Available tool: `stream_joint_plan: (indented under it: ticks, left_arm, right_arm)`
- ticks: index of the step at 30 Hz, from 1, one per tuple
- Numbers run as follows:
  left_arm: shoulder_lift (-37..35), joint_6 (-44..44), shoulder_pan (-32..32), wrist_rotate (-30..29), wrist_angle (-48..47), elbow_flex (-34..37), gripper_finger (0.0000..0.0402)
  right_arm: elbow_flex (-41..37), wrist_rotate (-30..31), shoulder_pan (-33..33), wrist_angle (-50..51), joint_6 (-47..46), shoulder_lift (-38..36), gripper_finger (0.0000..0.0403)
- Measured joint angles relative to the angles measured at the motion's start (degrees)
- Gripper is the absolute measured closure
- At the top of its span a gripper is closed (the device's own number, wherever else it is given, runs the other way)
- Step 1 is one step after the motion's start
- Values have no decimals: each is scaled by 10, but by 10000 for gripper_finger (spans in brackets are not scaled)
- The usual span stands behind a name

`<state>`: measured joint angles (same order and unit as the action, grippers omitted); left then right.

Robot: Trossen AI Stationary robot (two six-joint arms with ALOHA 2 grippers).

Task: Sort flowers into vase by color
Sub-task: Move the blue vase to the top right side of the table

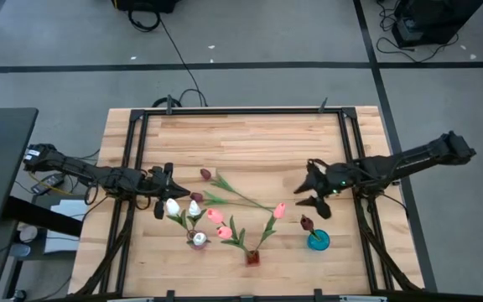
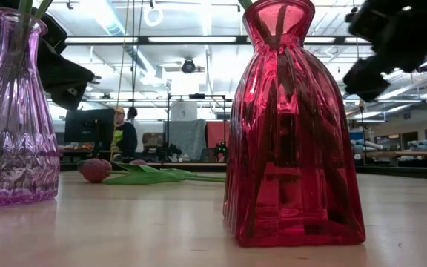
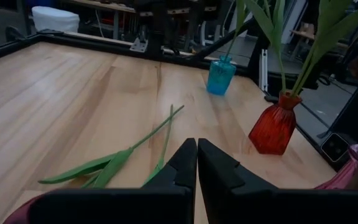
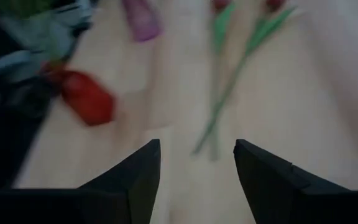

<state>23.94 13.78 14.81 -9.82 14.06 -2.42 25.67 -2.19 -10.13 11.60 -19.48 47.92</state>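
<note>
High view: two maroon flowers (image 1: 225,186) lie mid-desk (image 1: 250,134); right end effector (image 1: 315,200) partly open above the blue vase (image 1: 318,241). Left wrist view: left end effector (image 3: 197,163) pressed together, empty, above green stems (image 3: 135,143).

I see a pale, streaky wooden table (image 1: 250,138) framed in black; a ribbed purple vase (image 2: 13,126) holding white tulips (image 1: 174,207); a ribbed red vase (image 2: 291,133) with pink tulips (image 1: 216,218) on green stems; a blue vase (image 1: 318,241) with one dark maroon tulip (image 1: 307,223); two more maroon tulips (image 1: 205,174) with green stems and leaves lie on the wood; both my grippers are black, the left gripper (image 3: 196,163) and the right gripper (image 4: 196,163) alike.
</note>
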Motion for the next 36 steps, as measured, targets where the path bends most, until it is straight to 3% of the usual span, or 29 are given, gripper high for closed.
stream_joint_plan:
  ticks: [5, 18, 27, 36]
  left_arm:
    - [0, 0, 0, 0, 0, 0, 383]
    - [0, 1, 0, 0, 1, 0, 383]
    - [0, 4, -1, -21, 30, 0, 383]
    - [0, 15, -1, -40, 78, 0, 383]
  right_arm:
    - [-24, -62, -35, -3, -16, -38, 197]
    - [-37, -51, -120, 43, -47, -45, 200]
    - [-37, -91, -158, 107, -45, -96, 200]
    - [-37, -68, -215, 96, -186, -106, 200]
